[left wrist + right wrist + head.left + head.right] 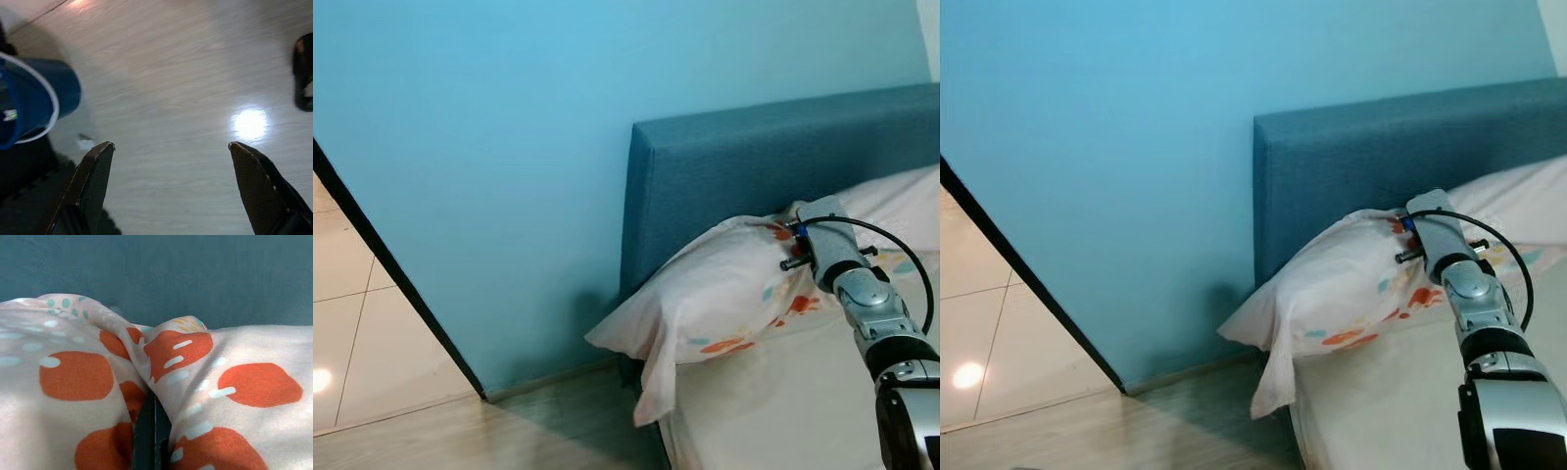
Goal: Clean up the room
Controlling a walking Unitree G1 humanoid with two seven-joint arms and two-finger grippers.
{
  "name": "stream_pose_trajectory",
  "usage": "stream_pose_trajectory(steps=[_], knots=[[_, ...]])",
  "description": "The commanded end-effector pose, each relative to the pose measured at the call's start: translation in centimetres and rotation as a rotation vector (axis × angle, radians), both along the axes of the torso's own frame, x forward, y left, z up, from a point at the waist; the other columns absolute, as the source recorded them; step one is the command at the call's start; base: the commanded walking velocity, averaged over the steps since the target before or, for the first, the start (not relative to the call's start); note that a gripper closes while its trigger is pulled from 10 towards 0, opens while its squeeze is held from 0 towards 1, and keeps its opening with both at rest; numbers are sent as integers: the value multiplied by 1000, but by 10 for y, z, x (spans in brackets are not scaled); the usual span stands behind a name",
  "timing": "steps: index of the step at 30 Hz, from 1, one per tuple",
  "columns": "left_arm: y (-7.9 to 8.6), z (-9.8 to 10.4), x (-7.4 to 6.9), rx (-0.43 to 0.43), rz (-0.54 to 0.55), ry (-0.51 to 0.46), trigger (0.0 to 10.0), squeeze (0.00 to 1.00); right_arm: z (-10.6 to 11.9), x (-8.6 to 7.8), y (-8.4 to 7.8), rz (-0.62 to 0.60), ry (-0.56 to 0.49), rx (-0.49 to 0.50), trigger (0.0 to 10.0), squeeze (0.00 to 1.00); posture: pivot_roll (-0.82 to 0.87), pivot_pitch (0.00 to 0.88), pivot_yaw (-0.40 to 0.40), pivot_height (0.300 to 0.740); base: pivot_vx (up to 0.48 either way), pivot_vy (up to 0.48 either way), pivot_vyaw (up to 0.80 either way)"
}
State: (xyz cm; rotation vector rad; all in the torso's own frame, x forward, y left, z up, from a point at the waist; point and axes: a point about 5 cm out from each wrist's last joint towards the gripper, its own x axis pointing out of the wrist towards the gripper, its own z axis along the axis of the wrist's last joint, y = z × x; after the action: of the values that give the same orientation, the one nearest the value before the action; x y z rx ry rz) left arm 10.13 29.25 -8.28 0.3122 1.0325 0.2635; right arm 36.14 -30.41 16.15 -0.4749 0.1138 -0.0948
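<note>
You are looking at a light blue wall (509, 147) with a dark baseboard strip (401, 284) running down to a pale tiled floor (342, 323). Against the wall stands a bed with a blue-grey upholstered headboard (754, 157) and a cream mattress sheet (773, 401).

Pillow (715, 294): white case with orange and teal blotches, lying at the head end of the bed, leaning on the headboard, one limp corner drooping over the mattress edge toward the wooden floor (460, 431). The rest of the pillow (901, 201) lies further along the headboard.

Right arm: extended over the mattress, its right gripper (151, 431) buried in the upper side of the pillow. In the right wrist view the black fingers (146, 440) are pressed close together with a fold of the printed fabric pinched and bunched around them (headboard fabric fills the background).

Left arm: the left gripper (171, 161) hangs over pale wood flooring, fingers (95, 171) spread wide, nothing between them. Nearby on that floor: a blue bucket-like container with a white rim (34, 100), a small scrap of white litter (85, 143) and a dark object at the frame edge (304, 73) (too cropped to identify).
</note>
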Motion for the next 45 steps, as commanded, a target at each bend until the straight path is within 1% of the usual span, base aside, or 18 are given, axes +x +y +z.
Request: stream_pose_trajectory(steps=[1,7,11,14,15,17,18,20,21,23,26,29,32,33,34,35,40,45], knots=[[5,1,-6,0,14,7,10000,0,23,6,-1,-15,-116,13,10000,0,185,180,-4,739,0,0,0],[10,4,-4,5,12,-21,10000,0,22,6,-1,-23,-115,6,10000,0,215,212,15,739,0,0,0],[14,6,-6,8,4,-29,10000,0,21,7,3,-11,-109,1,10000,0,221,220,17,739,0,0,0],[21,9,-12,23,7,-25,10000,0,22,11,10,26,-111,36,10000,0,225,236,24,739,0,0,0],[26,10,-17,34,13,-16,10000,0,28,16,19,68,-135,97,10000,0,230,243,30,739,0,0,0],[26,10,-17,34,13,-16,10000,0,28,16,19,68,-135,97,10000,0,230,243,30,739,0,0,0],[31,11,-22,43,20,-9,10000,0,36,20,27,110,-164,159,10000,0,237,249,32,739,0,0,0],[37,13,-28,54,26,0,10000,0,57,29,39,177,-263,348,10000,0,247,261,33,739,0,0,0],[37,13,-28,54,26,0,10000,0,57,29,39,177,-263,348,10000,0,247,261,33,739,0,0,0],[39,15,-30,56,14,1,10000,0,68,31,41,198,-317,420,10000,0,249,271,37,739,0,0,0],[40,15,-31,55,9,-1,10000,0,69,31,40,195,-329,423,10000,0,252,278,39,739,0,0,0],[40,16,-32,52,2,-5,10000,0,59,28,35,162,-301,413,10000,0,253,286,42,739,0,0,0],[40,17,-32,49,-7,-14,10000,0,33,20,31,131,-230,415,10000,0,268,302,48,739,0,0,0],[40,17,-32,49,-7,-14,10000,0,33,20,31,131,-230,415,10000,0,268,302,48,739,0,0,0],[43,18,-32,52,-10,-18,10000,0,25,18,29,120,-208,418,10000,482,278,309,56,739,0,0,0],[46,21,-31,58,-9,-22,10000,0,18,15,26,95,-190,407,10000,1000,282,308,59,739,0,0,0],[56,26,-31,74,13,-32,10000,0,11,8,14,41,-184,402,10000,1000,287,303,64,739,0,0,0],[55,26,-29,72,19,-36,10000,0,14,5,5,12,-200,391,10000,1000,273,291,59,739,0,0,0]])
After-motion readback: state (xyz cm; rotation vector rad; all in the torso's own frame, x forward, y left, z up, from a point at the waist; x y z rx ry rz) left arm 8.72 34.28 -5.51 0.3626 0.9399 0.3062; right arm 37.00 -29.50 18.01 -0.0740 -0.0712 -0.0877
